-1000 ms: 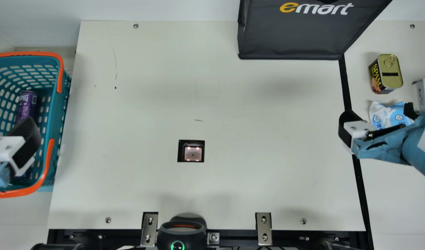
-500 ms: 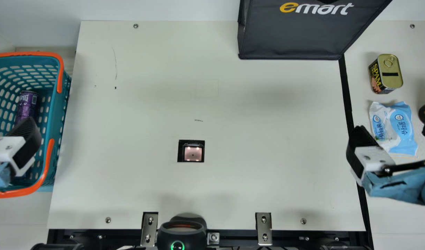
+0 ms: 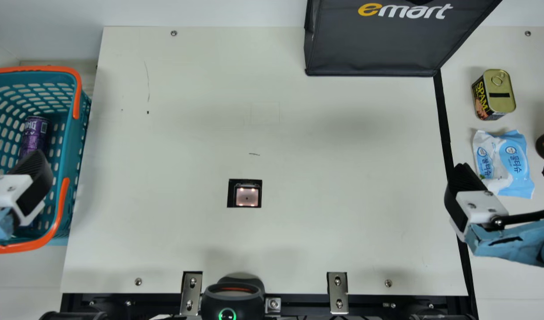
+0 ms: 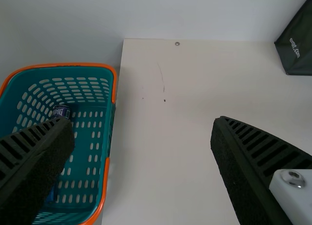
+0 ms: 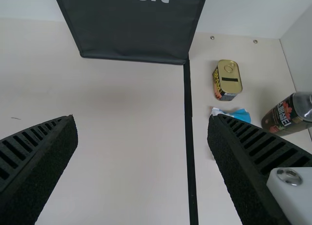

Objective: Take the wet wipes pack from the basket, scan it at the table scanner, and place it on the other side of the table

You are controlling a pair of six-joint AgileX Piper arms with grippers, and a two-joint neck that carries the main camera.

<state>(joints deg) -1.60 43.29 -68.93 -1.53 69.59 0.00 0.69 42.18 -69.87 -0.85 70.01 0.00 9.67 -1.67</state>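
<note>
At three o'clock on the table, the wet wipes pack is noted. Left tool and right tool are found released.

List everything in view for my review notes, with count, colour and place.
table: one, cream, across the middle
basket: one, teal with orange handles, left
can: one, purple, inside basket
item: one, blue, inside basket, mostly hidden
scanner: one, black surround, mid-table
bag: one, black, far edge
strip: one, black, right of centre
tin: one, gold top, right of strip
wet wipes pack: one, white and blue, nearer than tin
bottle: one, dark, far right
brackets: two, silver, near edge
left pincer: one, black fingers, at basket
right pincer: one, black fingers, near wipes
</note>
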